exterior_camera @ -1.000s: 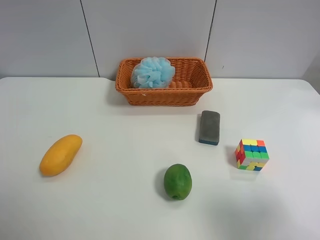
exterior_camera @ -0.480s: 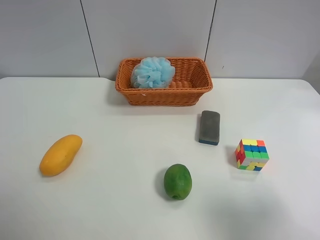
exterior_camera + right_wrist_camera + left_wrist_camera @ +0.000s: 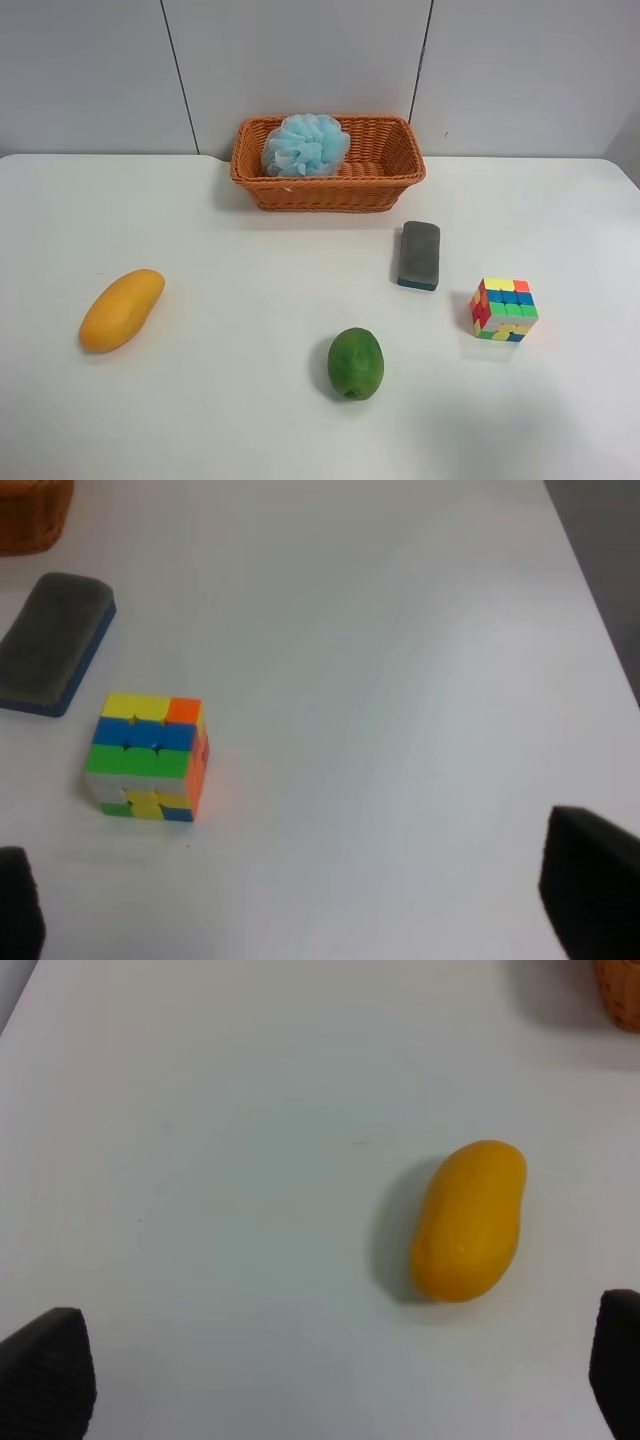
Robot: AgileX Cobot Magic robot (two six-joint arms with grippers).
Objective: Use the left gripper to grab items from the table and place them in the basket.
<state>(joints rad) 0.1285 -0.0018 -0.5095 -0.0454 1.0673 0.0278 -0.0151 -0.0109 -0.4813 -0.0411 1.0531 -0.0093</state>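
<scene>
Currently | left gripper (image 3: pixel 330 1380): jaws spread wide, empty | mango (image 3: pixel 469 1220): ahead between fingertips, offset toward one, long axis roughly along approach | right gripper (image 3: pixel 300 890): parted, idle

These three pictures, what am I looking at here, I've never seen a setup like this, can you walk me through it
It is a two-armed robot working at a white table. One picture comes from a camera mounted high; it shows no arms. The other two come from cameras on the wrists, looking down past each gripper.

On the table lie a mango, a green fruit, a grey eraser and a puzzle cube. A blue bath pouf sits in the wicker basket.

The left gripper hangs open short of the mango, the right gripper open near the cube. Neither holds anything.
</scene>
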